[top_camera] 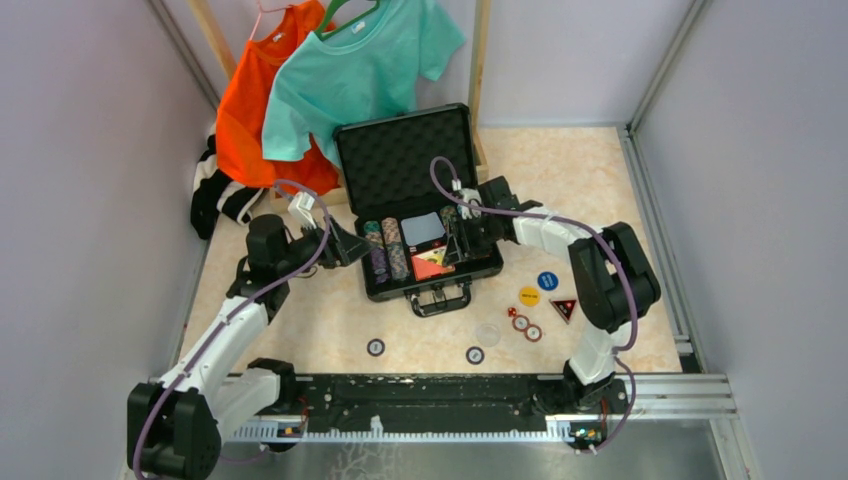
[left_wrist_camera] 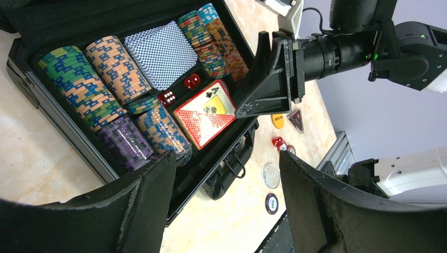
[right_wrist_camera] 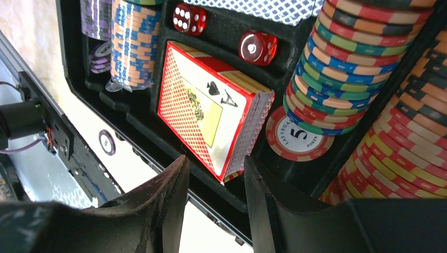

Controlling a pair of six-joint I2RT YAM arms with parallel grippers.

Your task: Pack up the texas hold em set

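- The black briefcase [top_camera: 400, 150] lies open on the table [top_camera: 620, 200], with its lid propped upright at the back.
- Inside are rows of chips [left_wrist_camera: 79, 87], 2 red dice [right_wrist_camera: 188, 18] and the red card box [right_wrist_camera: 205, 105], which sits tilted in its front slot.
- The right claw [right_wrist_camera: 215, 161] is down in the case. Its jaws are partly apart with nothing between them, and the card box's corner is just ahead of the gap.
- The left claw [left_wrist_camera: 226, 163] hovers by the case's left side, wide open and empty.
- A yellow button [top_camera: 529, 296], a blue button [top_camera: 547, 281] and 4 loose chips [top_camera: 375, 347] lie on the table outside the case.
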